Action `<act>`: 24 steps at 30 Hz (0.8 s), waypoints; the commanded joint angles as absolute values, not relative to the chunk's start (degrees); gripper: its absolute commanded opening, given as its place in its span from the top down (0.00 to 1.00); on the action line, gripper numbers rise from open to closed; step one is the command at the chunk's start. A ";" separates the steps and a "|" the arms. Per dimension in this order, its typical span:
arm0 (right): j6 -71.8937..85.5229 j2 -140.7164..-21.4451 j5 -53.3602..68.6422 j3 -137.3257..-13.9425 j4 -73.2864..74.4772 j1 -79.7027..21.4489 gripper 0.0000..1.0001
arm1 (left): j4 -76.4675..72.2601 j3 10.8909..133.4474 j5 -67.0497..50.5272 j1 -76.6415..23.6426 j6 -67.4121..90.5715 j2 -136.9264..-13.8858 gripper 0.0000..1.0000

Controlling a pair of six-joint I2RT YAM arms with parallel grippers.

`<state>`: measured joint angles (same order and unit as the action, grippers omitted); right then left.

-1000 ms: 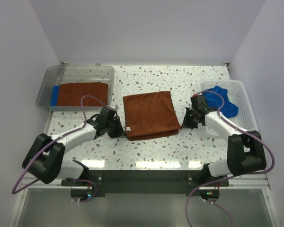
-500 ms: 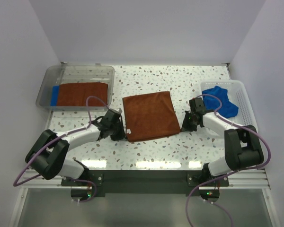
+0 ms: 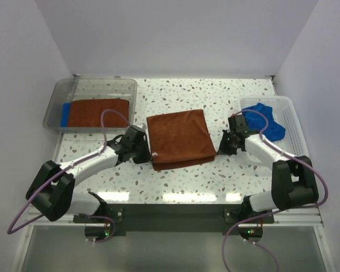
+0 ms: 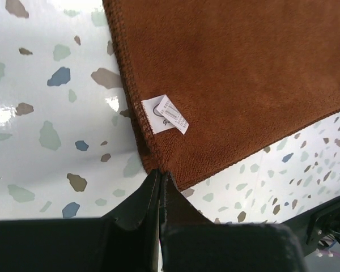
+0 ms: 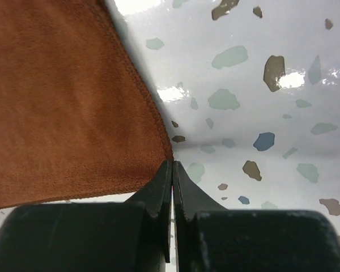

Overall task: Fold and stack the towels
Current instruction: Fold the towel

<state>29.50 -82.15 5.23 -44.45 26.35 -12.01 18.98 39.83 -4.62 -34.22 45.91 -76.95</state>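
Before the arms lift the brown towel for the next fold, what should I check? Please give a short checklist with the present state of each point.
1. Left gripper shut on the near left corner of the brown towel: ok.
2. Right gripper shut on the near right corner: ok.
3. Each grip holds all layers of its corner: cannot tell.
4. Brown towel lies flat on the table, with no large wrinkles: ok.
5. Folded towel in the clear bin lies flat, ready for stacking: ok.
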 commanded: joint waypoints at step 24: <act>29.97 -79.98 0.09 -41.04 26.71 -14.68 0.93 | 18.45 35.33 -2.90 -42.01 50.36 -79.72 0.81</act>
<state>30.22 -80.73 2.90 -40.75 26.72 -14.41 17.58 35.83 -4.19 -40.71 49.06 -79.92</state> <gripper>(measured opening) 0.042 0.173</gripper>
